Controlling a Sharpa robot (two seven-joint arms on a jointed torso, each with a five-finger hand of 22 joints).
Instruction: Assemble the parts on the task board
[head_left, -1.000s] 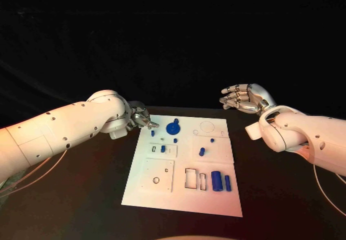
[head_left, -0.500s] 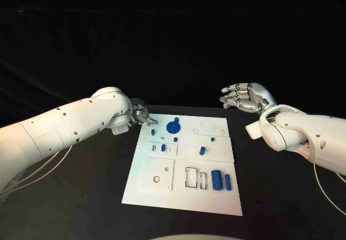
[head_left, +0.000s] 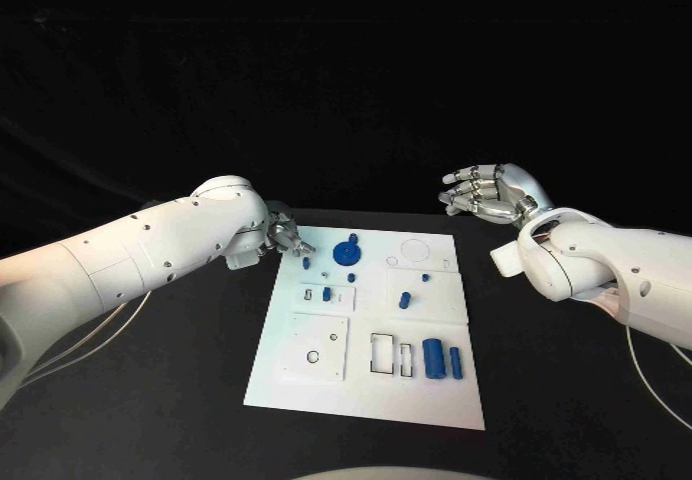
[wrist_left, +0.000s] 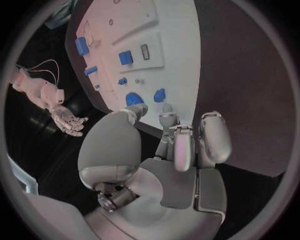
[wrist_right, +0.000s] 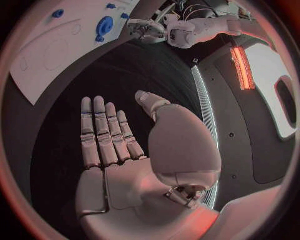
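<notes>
White board, head view: the task board (head_left: 378, 330) lies flat on the black counter (head_left: 173, 400), between the two hands.
Left hand, head view: the left hand (head_left: 283, 238) sits at the board's far left corner, fingers curled; I cannot tell whether it grips anything.
Parts, head view: a blue disc-shaped part (head_left: 348, 254) lies just beside that hand; two blue parts (head_left: 443, 360) lie on their sides well away at the board's near end.
Right hand, head view: the right hand (head_left: 488, 195) is raised past the board's far right corner, fingers apart, holding nothing.
Left wrist view: fingertips (wrist_left: 167, 114) reach the board edge (wrist_left: 181, 75), just short of a small blue part (wrist_left: 159, 95).
Right wrist view: released palm with straight fingers (wrist_right: 106, 132), over dark counter, apart from the board (wrist_right: 56, 55).
</notes>
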